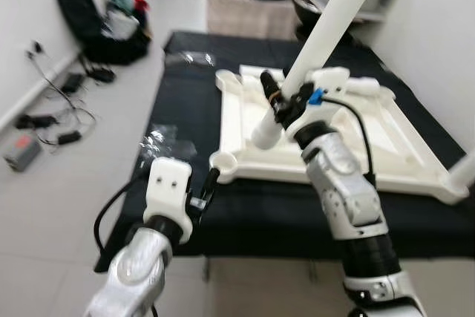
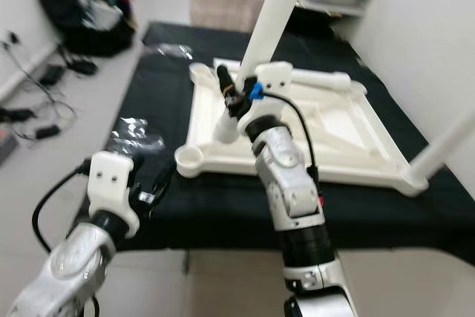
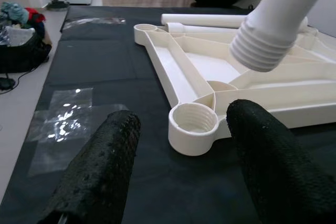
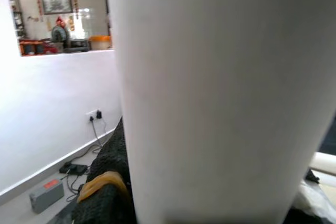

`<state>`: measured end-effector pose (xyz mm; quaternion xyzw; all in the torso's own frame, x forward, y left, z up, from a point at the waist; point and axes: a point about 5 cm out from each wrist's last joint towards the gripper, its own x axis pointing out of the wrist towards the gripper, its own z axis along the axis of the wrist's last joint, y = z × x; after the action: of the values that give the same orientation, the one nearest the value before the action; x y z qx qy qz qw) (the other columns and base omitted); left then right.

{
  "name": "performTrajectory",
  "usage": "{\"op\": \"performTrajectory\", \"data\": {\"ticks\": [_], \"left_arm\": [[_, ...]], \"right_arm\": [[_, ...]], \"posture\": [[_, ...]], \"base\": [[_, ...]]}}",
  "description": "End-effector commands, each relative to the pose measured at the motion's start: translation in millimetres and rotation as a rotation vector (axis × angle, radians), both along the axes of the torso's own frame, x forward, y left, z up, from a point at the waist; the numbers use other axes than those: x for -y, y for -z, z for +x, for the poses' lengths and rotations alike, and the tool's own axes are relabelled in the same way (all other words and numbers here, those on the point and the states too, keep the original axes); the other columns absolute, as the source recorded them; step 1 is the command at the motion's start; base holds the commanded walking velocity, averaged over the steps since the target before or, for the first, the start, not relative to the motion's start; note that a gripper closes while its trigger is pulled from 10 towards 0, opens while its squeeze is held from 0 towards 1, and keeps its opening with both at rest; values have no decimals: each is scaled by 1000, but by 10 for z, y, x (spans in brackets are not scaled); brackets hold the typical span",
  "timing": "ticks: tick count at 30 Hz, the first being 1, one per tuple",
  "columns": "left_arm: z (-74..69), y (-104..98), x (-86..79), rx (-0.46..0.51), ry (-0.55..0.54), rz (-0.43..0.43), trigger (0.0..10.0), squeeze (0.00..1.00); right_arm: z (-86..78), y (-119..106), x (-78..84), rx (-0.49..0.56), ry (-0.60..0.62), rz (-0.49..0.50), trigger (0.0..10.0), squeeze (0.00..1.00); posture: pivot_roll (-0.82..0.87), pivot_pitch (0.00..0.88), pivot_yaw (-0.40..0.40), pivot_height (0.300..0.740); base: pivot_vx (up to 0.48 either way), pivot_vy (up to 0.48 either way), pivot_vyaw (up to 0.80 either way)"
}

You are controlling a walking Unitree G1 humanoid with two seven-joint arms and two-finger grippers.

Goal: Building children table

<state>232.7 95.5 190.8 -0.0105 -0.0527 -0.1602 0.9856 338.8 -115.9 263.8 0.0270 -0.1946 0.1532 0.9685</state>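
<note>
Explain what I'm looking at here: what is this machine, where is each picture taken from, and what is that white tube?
This is a humanoid robot with two silver arms, each ending in a two-fingered black end effector. The two wide pictures come from the stereo camera on its head, looking down; the two close-ups come from cameras on its wrists.

On a black mat lies an upside-down white plastic tabletop with a threaded socket at its near corner. Clear plastic wrap lies beside it, and another leg rests at the far side.

The right end effector grips a white table leg, tilted, its threaded end hanging above the tabletop, not yet in the socket. The left end effector is open, hovering near that socket, holding nothing.
</note>
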Motion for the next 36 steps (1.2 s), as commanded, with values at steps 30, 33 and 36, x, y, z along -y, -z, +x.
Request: {"op": "performTrajectory", "data": {"ticks": [30,33,36], "left_arm": [[68,-67,-74,38,-97,10,10000,0],[55,-58,-55,30,-95,6,10000,0],[44,-54,-42,25,-92,2,10000,0]], "right_arm": [[64,99,72,-74,126,-13,10000,0],[98,53,65,-65,144,-4,10000,0],[120,23,56,-60,154,-1,10000,0]], "posture": [[60,80,-115,740],[57,102,-116,740],[56,111,-117,740]], "base": [[0,0,107],[0,0,-533],[0,0,0]]}}
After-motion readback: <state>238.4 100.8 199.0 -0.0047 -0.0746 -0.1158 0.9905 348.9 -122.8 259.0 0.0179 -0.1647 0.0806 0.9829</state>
